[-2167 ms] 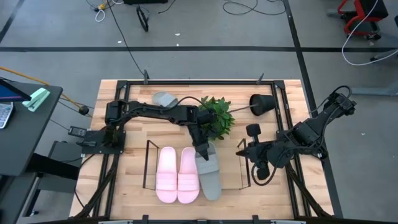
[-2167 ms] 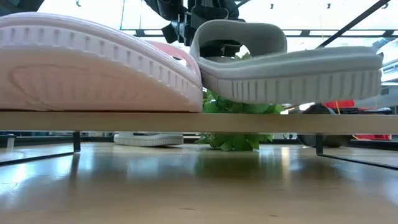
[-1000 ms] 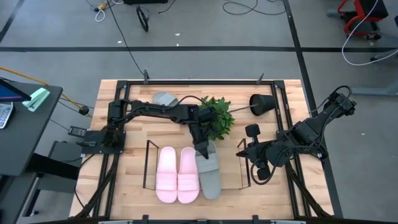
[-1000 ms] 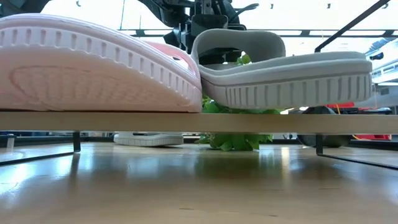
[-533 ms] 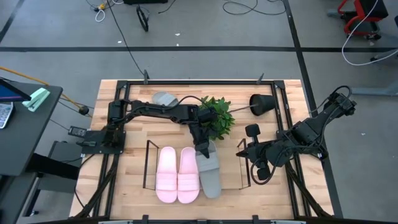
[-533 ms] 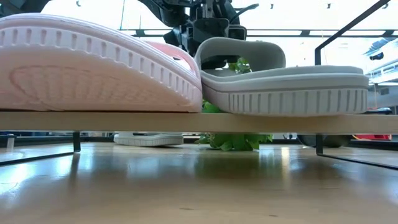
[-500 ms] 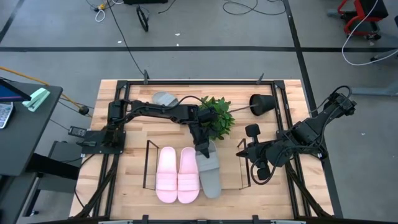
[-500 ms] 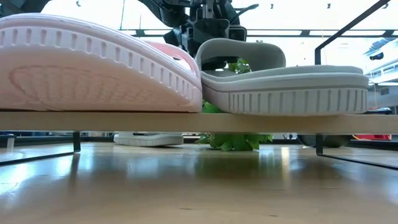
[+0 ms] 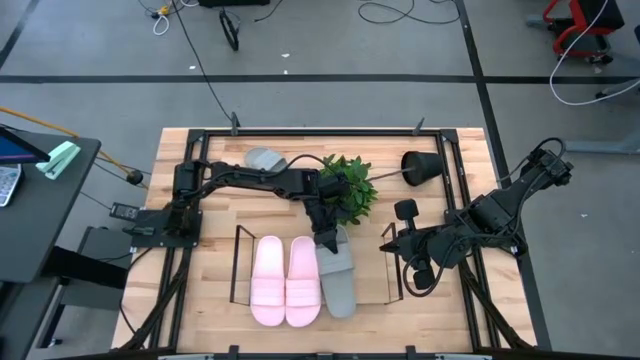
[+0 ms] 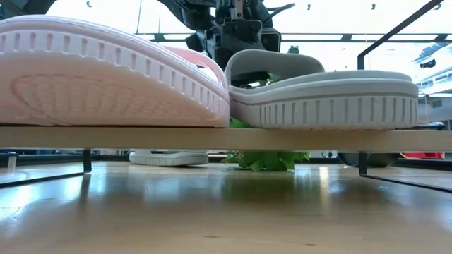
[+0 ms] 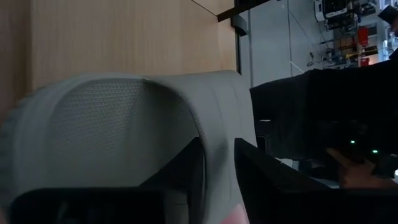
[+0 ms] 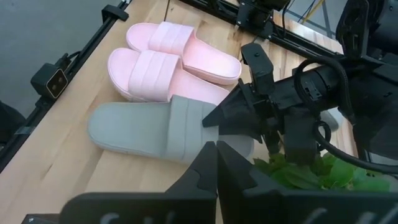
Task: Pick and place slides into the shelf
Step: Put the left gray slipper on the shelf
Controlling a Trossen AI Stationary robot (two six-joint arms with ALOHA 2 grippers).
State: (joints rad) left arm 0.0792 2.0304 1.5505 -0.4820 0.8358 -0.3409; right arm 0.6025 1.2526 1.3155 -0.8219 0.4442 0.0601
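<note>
I've just lowered the grey slide (image 9: pixel 337 275) flat onto the shelf (image 9: pixel 240 262); left gripper (image 9: pixel 326 240) now opening to release its strap. Fourth slide remains.

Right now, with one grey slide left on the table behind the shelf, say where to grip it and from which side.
Probably its wide strap, from above, with the left gripper, now letting go of the shelved grey slide. The loose grey slide lies flat beside the plant, so the strap is its only raised edge.
</note>
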